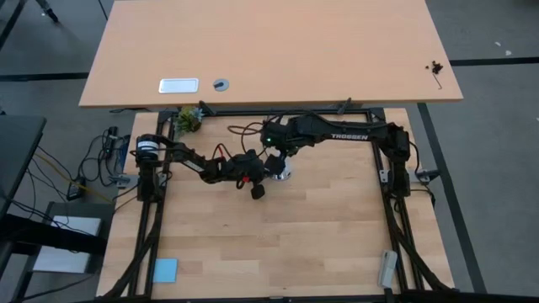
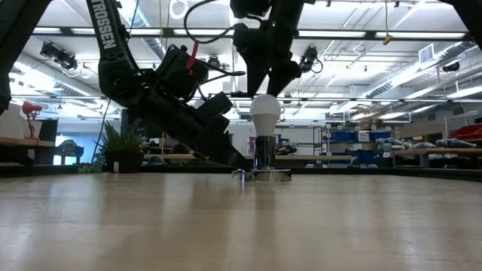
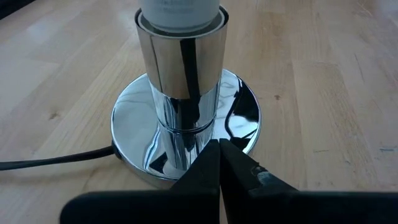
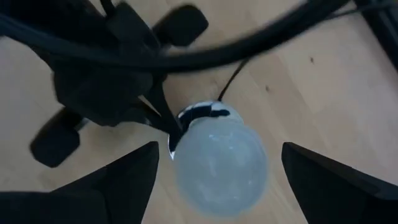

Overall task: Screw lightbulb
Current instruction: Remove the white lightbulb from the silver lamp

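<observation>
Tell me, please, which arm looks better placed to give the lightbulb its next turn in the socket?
The right arm, probably. Its tool hangs open directly above the lightbulb, a finger on either side. The left tool is shut and low against the chrome socket base, seemingly steadying it, so it is poorly placed for twisting.

My work surface is a light butcher-block wooden table, planks running left to right, framed by black rails. Near its centre, slightly toward twelve o'clock, a chrome socket base sits flat on the wood: a round mirror disc with an upright chrome tube rising from it. A black cord leaves the disc along the table surface. At seven o'clock, close to the edge, a light blue square pad lies flat. At four o'clock, by the rail, a small grey oblong object rests; I cannot tell what it is. At eleven o'clock, a small green plant sits at the corner.
</observation>
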Available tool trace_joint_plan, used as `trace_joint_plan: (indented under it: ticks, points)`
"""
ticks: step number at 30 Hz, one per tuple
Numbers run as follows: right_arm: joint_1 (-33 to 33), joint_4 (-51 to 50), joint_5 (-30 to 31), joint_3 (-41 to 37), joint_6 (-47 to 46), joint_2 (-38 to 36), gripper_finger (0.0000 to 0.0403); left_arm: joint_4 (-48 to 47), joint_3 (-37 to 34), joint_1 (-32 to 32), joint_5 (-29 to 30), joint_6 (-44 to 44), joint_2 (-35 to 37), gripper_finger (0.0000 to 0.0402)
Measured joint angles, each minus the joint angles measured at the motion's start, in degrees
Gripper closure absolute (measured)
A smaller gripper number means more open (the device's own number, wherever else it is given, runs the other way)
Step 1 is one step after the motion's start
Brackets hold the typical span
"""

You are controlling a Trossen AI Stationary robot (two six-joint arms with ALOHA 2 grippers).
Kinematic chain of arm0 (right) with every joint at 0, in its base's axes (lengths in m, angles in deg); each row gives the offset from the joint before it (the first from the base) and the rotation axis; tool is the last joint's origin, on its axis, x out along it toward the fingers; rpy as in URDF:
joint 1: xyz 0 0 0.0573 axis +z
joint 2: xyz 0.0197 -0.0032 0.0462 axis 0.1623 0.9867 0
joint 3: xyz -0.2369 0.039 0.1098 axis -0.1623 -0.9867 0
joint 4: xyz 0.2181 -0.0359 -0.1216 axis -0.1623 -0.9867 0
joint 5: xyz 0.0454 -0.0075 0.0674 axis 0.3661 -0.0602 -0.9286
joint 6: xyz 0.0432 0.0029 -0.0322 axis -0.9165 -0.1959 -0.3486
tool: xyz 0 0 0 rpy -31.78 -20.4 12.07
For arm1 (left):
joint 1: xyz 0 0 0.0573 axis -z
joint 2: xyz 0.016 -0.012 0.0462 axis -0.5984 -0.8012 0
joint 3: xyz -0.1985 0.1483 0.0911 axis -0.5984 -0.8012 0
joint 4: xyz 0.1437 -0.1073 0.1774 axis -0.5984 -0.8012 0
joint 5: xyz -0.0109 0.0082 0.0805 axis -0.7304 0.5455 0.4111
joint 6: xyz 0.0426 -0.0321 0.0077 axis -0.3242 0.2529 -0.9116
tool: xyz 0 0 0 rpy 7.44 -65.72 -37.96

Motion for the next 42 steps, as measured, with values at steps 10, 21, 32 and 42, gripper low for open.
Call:
trace_joint_plan:
  ticks: [10,21,32,42]
  points:
    - [-0.7,1.9,-0.4,-4.2,8.1,0.0,0.0087,0.0,0.0,0.0,0.0,0.0,0.0,0.0399]
    - [-1.6,3.4,-1.6,-4.2,55.9,0.0,0.0132,0.0,0.0,-0.1,0.8,0.0,0.0,0.0399]
    - [1.0,1.0,2.7,-3.2,46.1,-0.1,0.0068,0.0,0.0,0.0,-0.4,0.0,0.0,0.0399]
    - [0.4,1.1,-0.7,-0.9,6.9,-0.2,0.0057,0.0,0.0,0.0,-0.3,0.0,0.0,0.0399]
